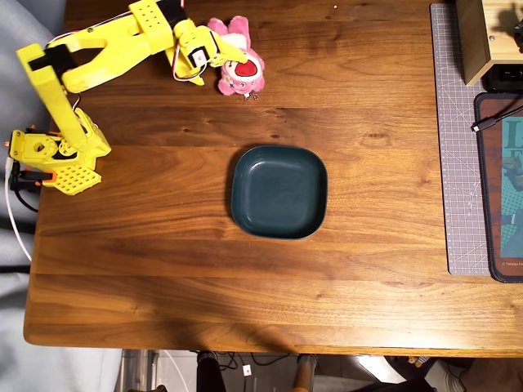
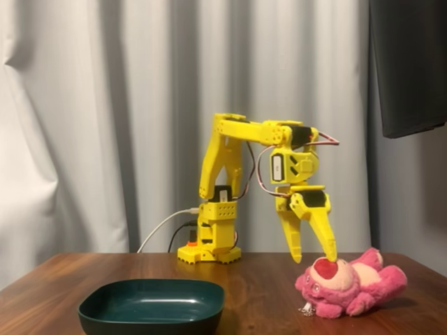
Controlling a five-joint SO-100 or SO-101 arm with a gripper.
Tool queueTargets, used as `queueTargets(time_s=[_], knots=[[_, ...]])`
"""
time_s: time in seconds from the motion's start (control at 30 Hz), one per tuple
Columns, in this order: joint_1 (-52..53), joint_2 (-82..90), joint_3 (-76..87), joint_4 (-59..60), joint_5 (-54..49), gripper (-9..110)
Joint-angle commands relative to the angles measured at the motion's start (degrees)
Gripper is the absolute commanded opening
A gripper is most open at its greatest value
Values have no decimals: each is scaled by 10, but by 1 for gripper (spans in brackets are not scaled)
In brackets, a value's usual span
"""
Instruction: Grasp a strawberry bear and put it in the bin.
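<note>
near the table's (image 1: 163,269) far edge the strawberry bear (image 1: 239,72) lies under the gripper (image 2: 314,259), jaws spread wide to straddle its head, while the bin (image 1: 279,192) waits empty mid-table.

The strawberry bear (image 1: 235,68) is a small fluffy pink plush with a big red oval muzzle and stubby limbs. In the overhead view it lies on its back near the desk's top edge, left of the middle; in the fixed view (image 2: 349,282) it sprawls flat on the wood at the right, muzzle up. The bin (image 1: 279,192) is a shallow dark teal square dish with rounded corners and a raised rim, empty, sitting flat near the desk's centre, well apart from the bear.
</note>
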Motion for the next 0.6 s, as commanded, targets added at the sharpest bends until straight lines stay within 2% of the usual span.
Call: queueTargets(time_s=[0.0, 0.57], knots=[[18, -30, -75, 11, 16, 38], [42, -44, -70, 19, 28, 38]])
